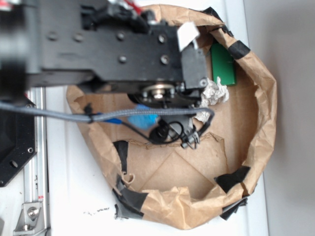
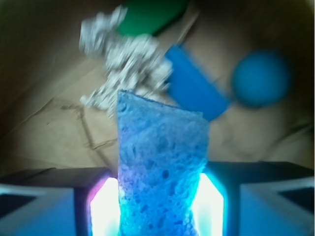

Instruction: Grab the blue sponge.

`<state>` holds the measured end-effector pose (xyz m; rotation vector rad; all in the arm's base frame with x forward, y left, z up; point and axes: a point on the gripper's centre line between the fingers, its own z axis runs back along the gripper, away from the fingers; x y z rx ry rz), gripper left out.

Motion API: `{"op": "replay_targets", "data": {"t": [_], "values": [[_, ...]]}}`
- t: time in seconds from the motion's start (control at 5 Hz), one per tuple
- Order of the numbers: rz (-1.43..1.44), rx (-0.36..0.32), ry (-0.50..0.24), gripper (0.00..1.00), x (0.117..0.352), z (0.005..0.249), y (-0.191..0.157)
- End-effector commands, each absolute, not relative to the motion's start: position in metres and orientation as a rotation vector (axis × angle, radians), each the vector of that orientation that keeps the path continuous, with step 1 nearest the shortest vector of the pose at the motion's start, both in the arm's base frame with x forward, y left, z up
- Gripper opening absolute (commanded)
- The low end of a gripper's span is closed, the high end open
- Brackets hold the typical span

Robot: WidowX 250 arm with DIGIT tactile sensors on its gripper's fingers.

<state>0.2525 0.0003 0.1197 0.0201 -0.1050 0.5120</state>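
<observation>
Wrist view, left to right: you see crumpled foil (image 2: pixel 123 59) lying on the brown paper (image 2: pixel 44 123), with a green piece (image 2: pixel 152 14) behind it. At centre, your gripper (image 2: pixel 158 206) pinches the sponge (image 2: pixel 160 167) between its lit pads, the sponge standing upright above the paper. Beyond it lie a blue block (image 2: pixel 194 88) and a ball (image 2: pixel 261 76). Exterior view: the arm (image 1: pixel 113 49) covers the paper-lined basin (image 1: pixel 261 98) on the desk (image 1: pixel 74 187).

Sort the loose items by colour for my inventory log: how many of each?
Blue: 3 (blue sponge in the gripper, blue block, blue ball)
Green: 1 (green block)
Silver: 1 (crumpled foil)
Total: 5
</observation>
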Motion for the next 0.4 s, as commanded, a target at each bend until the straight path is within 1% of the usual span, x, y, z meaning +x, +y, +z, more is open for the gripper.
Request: {"op": "replay_targets", "data": {"t": [0.0,0.2], "values": [[0.374,0.039,-0.281,0.00,0.2699,0.1920,-0.0359],[0.377,0.075,-0.304,0.00,0.2710,0.1934,-0.0372]]}}
